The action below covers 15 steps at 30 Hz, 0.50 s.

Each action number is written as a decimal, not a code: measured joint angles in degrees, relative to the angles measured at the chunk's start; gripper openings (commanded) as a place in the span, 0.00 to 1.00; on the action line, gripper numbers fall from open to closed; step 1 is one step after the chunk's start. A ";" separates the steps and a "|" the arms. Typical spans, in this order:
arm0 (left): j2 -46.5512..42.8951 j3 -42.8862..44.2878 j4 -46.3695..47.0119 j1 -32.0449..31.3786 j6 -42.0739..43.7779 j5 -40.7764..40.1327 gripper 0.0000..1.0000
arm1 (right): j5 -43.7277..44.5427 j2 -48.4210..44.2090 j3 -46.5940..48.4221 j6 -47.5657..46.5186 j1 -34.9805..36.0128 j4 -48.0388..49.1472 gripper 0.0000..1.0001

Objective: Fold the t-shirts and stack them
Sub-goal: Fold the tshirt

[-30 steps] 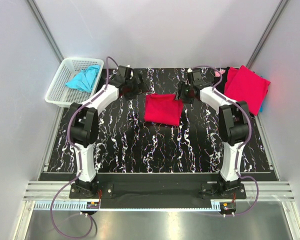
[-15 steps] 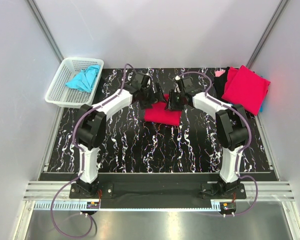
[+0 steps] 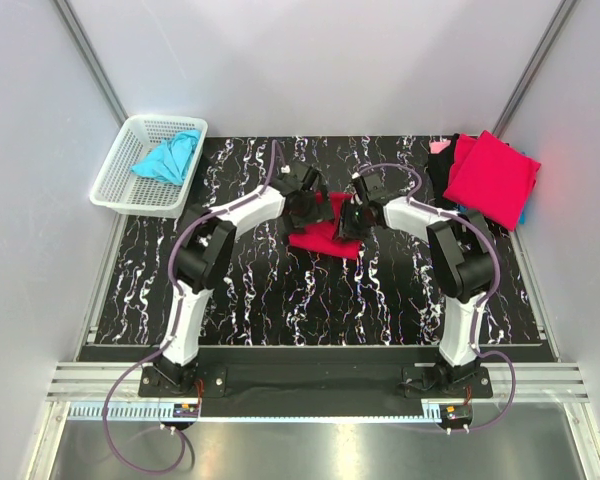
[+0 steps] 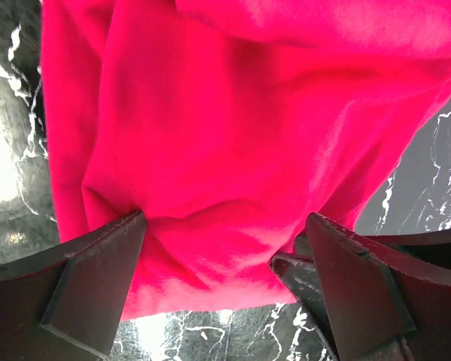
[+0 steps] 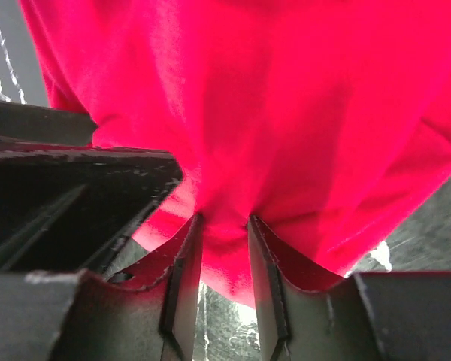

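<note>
Where arms meet,
Left gripper (image 4: 225,222): splayed over crimson cloth t-shirt (image 3: 325,238)
Right gripper (image 5: 224,222): part open over it, closing
Crimson t-shirts (image 3: 495,175): two
Turquoise cloth t-shirt (image 3: 168,157): one

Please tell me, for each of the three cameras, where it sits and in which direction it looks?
Top external: above and behind the arms, looking down on the table; the left arm and right arm show whole, bases nearest.
Left wrist: on the left arm, looking along its open left gripper at the red t-shirt.
Right wrist: on the right arm, looking past the right gripper, part open at that t-shirt.
Shared: both wrist views show the same red t-shirt on the marbled table.
</note>
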 measured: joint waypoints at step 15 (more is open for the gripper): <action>-21.68 -31.76 5.14 -7.82 -2.21 -9.27 0.99 | 3.23 -13.16 -17.90 8.55 7.93 3.61 0.38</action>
